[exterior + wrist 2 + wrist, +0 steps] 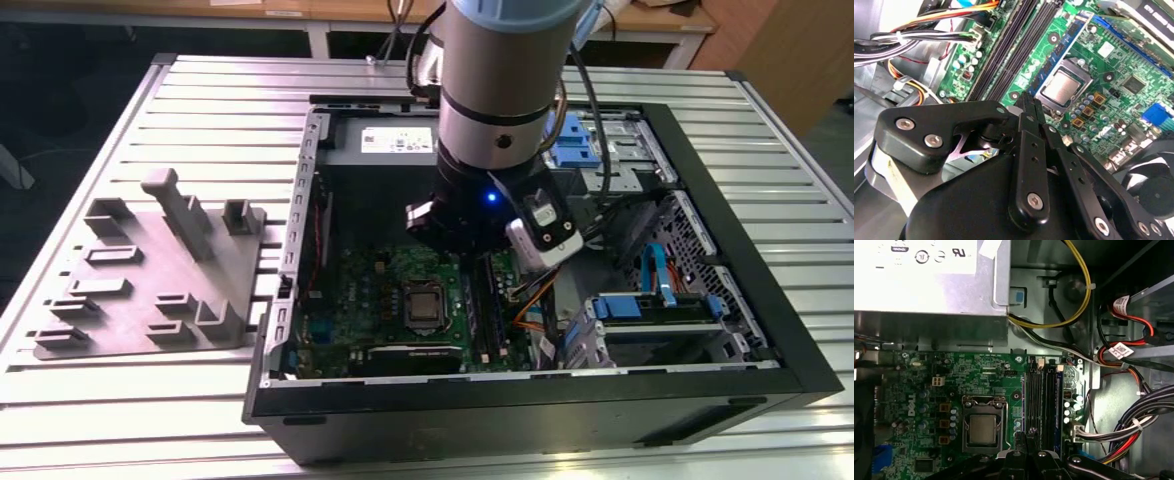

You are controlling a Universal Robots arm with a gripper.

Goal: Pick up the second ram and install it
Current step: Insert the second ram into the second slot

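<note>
A slatted metal table (pixel 134 110) carries an open computer case (pixel 534 410) lying on its side, so that its boards face up and can be reached from above. The robot arm (pixel 501 90) reaches straight down into the case, right beside the processor socket (pixel 981 429). A grey holder tray (pixel 134 300) lies outside the case, well apart from the socket toward the exterior view's left; its upright pegs seem made to stand parts on edge for an easy grasp. The green motherboard (pixel 929 375) surrounds the socket, and the silver power supply (pixel 929 285) sits past the board's far edge. Just beside the socket runs a bank of long dark memory slots (pixel 1041 390). The second ram (pixel 1058 400) I take to be the slim blue-edged strip standing upright on the side of that bank away from the socket, apparently already slotted in, though which stick it is cannot be told. The gripper (pixel 1027 100) hangs low over the slots, its fingers (pixel 1034 150) pressed together with nothing between them, likely to serve as a blunt pusher.
</note>
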